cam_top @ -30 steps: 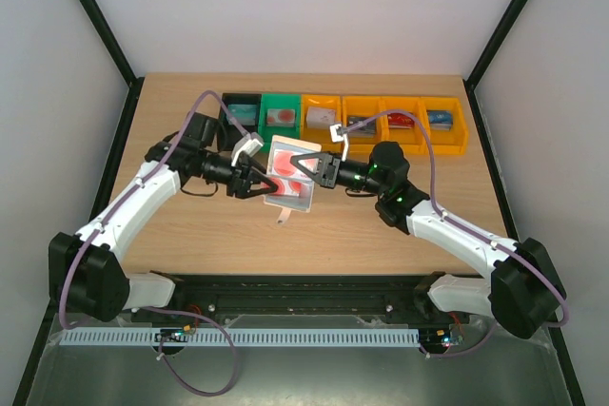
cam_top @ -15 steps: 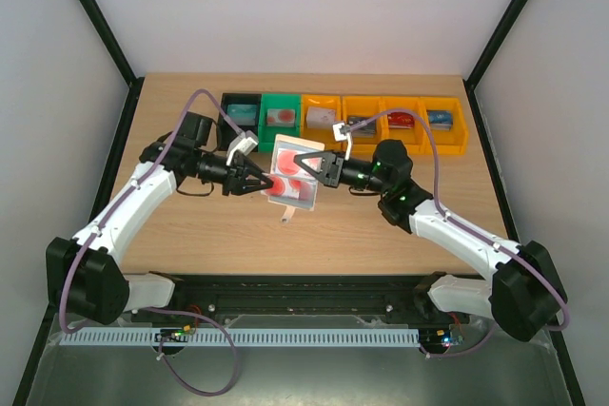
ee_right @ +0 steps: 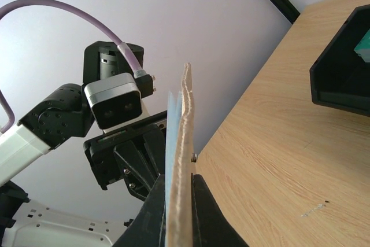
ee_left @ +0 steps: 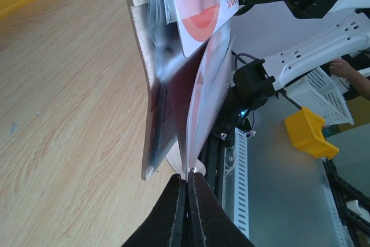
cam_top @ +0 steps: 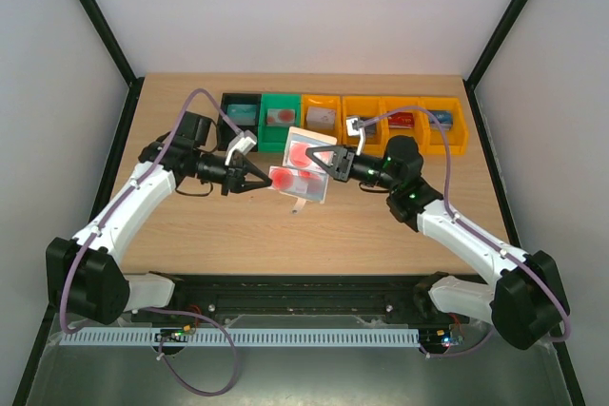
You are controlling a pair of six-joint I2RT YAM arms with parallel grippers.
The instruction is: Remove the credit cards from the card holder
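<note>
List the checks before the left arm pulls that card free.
1. Left gripper shut on the white-and-red card: ok.
2. Right gripper shut on the card holder: ok.
3. Card holder held clear of the table: ok.
4. Card fully out of the holder: cannot tell.
5. Only one card pinched: cannot tell.
</note>
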